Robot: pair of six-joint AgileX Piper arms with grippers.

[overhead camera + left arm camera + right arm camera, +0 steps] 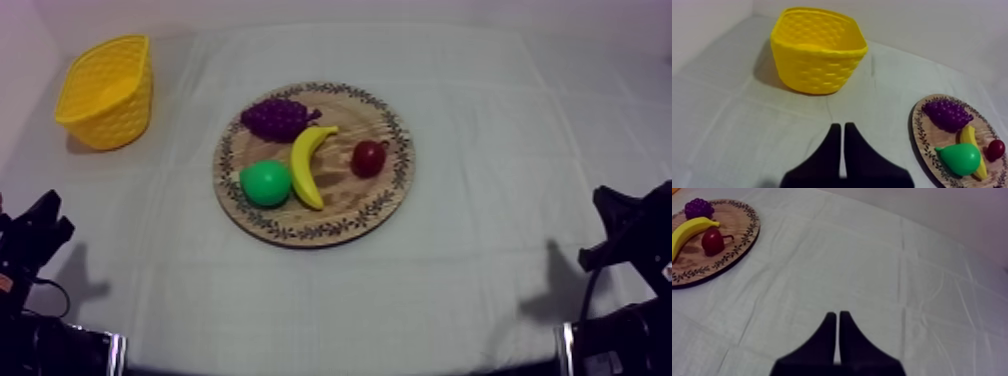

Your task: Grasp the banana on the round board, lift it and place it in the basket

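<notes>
Banana (pixel 310 165) lies flat on the wooden board (pixel 345 205), approx mid-board, btwn the pear (pixel 266 183) on one side and the small red fruit (pixel 368 158) on the other. Pear is just beside it, maybe touching; can't tell. Red fruit is apart from it. Long axis runs far-to-near across the board w/ a slight tilt: the far tip points away from the grapes (pixel 278 118), the near end at the board's front rim. Curve bows toward the pear.

Board sits mid-counter (pixel 480 290). Yellow basket (pixel 115 115) stands upright at the far left corner, well apart from the board, nothing in it that I can see.

Left claw (pixel 843 127) is clenched on nothing, fingers together as a thin wedge, low at its own side. Right claw (pixel 837 315) is the same, clenched and holding nothing, over bare cloth.

Key relation: from the left claw the banana lies ahead and off to the right, the basket ahead and a bit left. My read: the left arm is slightly nearer and on the basket's side, so it is the better pick. Fingers should span the banana's short width, i.e. across that far-near axis, w/ care for the pear close by.
</notes>
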